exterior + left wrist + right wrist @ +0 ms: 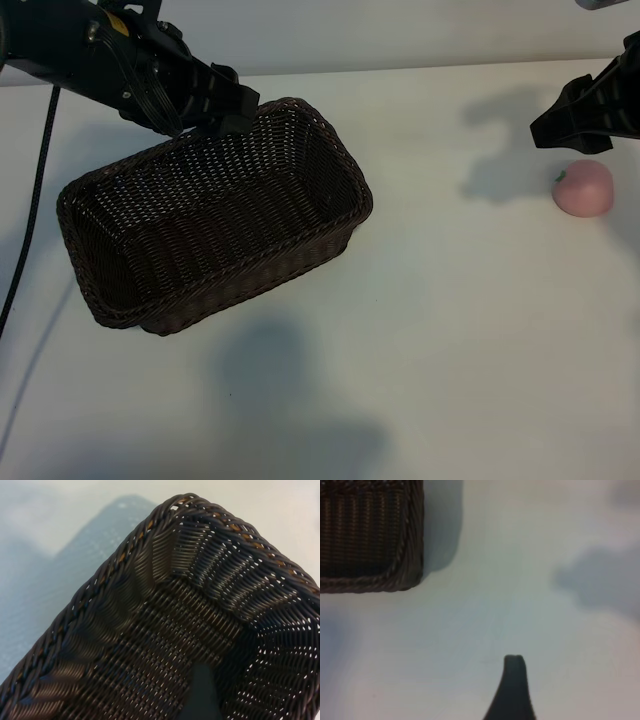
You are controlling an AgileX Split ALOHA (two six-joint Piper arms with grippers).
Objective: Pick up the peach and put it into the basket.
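Note:
The peach (584, 187), pale pink with a small green mark, lies on the white table at the far right. My right gripper (560, 135) hovers just behind and left of it, open and holding nothing; one dark finger (514, 680) shows over bare table in the right wrist view, where the peach is out of sight. The basket (150, 300), dark-brown wicker, sits left of centre and has nothing in it. My left gripper (232, 110) is open at the basket's far rim, and one finger (201, 692) hovers above the basket.
A black cable (38, 170) runs down the table's left side. The table's far edge (420, 68) meets a pale wall. The basket's corner (395, 575) shows in the right wrist view. White tabletop (460, 330) stretches between basket and peach.

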